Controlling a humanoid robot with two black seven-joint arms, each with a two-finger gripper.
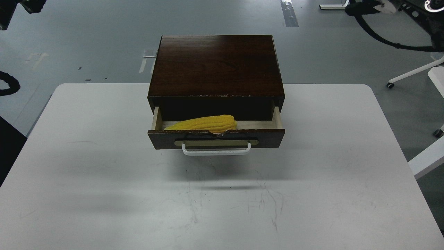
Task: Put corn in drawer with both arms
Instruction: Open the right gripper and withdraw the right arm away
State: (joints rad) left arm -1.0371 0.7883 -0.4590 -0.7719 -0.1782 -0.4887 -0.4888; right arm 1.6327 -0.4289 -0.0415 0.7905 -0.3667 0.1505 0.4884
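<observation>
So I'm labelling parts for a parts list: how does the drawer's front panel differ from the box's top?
The front panel stands upright; the box top lies flat. The panel bears a white handle on a brass-coloured plate; the top is bare and much broader. Both are dark brown wood with chipped edges.

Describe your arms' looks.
Little shows. The left arm is a black, blocky piece cut by the top edge, with a black cable loop at the left edge. The right arm is black too, trailing a curved black cable. Fingers cannot be told apart.
</observation>
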